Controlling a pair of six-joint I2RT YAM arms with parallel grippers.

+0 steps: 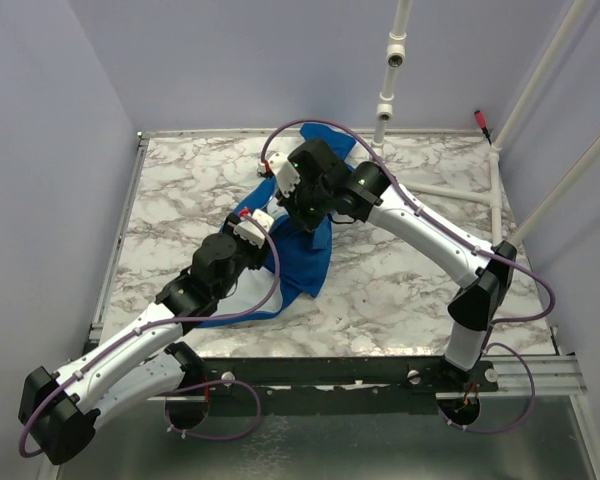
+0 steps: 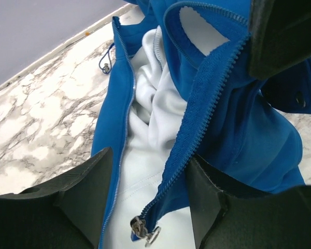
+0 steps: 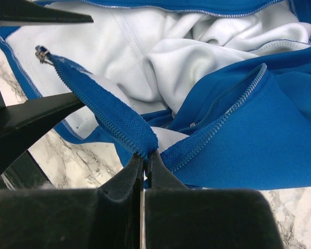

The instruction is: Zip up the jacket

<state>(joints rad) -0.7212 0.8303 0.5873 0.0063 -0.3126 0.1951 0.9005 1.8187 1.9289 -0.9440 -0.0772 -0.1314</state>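
The royal-blue jacket (image 1: 305, 262) lies open on the marble table, its pale lining (image 2: 145, 124) showing. My right gripper (image 3: 145, 155) is shut on the toothed zipper edge (image 3: 114, 116) and holds that strip taut, up off the lining. The metal zipper slider (image 2: 142, 231) sits at the strip's low end, with its round pull hanging. My left gripper (image 2: 149, 155) is open and straddles the strip just above the slider, one finger (image 2: 88, 192) on each side. The other zipper row (image 2: 125, 119) runs along the jacket's left flap. From above, both grippers (image 1: 267, 222) (image 1: 292, 212) meet over the jacket.
The marble tabletop (image 1: 180, 190) surrounds the jacket, edged by a metal frame (image 1: 120, 230). White pipes (image 1: 390, 60) rise at the back and right. A blue drawstring with a metal tip (image 2: 106, 65) lies near the jacket's collar.
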